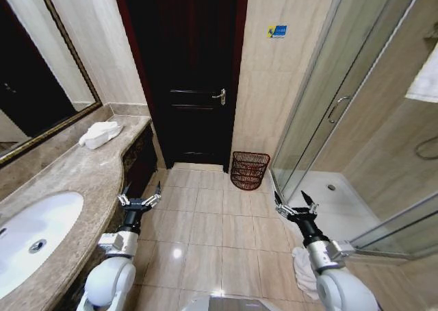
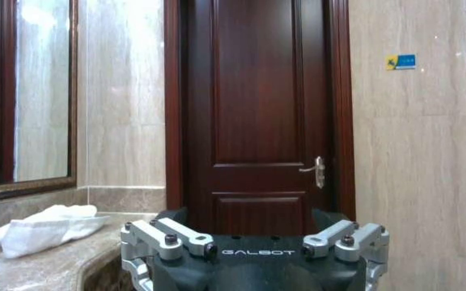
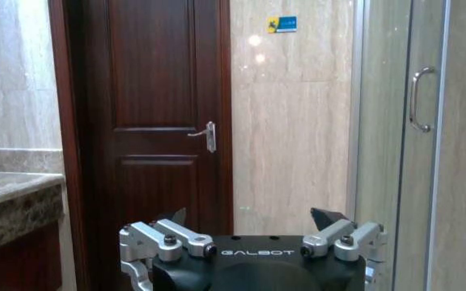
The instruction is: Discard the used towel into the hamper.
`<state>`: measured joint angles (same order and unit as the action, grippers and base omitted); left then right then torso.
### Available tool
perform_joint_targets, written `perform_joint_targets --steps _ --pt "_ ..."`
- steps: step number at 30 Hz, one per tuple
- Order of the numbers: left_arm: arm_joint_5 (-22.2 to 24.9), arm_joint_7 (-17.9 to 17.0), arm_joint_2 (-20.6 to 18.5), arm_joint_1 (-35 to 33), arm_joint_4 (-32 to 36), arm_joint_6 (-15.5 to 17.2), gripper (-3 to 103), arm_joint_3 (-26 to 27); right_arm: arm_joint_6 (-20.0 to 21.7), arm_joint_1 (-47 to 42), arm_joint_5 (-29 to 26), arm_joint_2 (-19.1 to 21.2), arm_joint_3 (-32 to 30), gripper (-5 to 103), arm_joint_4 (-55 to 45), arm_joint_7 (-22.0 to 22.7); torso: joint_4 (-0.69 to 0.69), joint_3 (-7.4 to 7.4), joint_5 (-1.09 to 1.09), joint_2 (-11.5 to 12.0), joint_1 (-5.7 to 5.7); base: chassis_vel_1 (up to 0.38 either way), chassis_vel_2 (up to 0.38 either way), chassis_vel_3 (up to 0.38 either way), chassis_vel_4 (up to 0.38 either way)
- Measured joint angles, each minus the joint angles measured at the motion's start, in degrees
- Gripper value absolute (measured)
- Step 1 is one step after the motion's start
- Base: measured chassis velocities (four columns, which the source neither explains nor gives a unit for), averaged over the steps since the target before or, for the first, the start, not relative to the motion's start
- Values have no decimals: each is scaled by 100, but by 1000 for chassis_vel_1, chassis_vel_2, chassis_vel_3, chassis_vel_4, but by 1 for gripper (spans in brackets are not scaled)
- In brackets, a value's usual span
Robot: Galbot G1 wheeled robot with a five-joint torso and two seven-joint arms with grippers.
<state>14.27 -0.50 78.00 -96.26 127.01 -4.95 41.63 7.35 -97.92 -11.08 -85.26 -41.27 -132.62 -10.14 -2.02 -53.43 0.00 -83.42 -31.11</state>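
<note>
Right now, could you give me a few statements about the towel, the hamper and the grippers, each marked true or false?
1. The white towel lies on the counter. True.
2. The hamper stands on the counter. False: it stands on the floor beside the dark door.
3. The left gripper holds the towel. False: it is open and empty.
4. The right gripper is open. True.
5. The dark door is shut. True.

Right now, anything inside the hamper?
Through the open weave, the hamper on the floor by the door looks empty, though its bottom is hard to make out. A white towel lies on the counter.
</note>
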Motion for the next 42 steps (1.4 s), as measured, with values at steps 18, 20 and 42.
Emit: perform_joint_targets --steps 18,20,42 --pt "18 30 9 36 0 -1 100 9 31 34 -1 7 28 100 -51 45 0 0 -1 0 0 -28 24 24 -24" --pt "17 32 12 40 -3 -1 100 3 20 27 -1 8 22 100 -50 44 0 0 0 0 0 -93 94 106 -97" --pt "32 83 67 84 -28 48 100 49 16 180 -98 32 20 100 -7 59 0 0 -1 0 0 -85 81 86 -86"
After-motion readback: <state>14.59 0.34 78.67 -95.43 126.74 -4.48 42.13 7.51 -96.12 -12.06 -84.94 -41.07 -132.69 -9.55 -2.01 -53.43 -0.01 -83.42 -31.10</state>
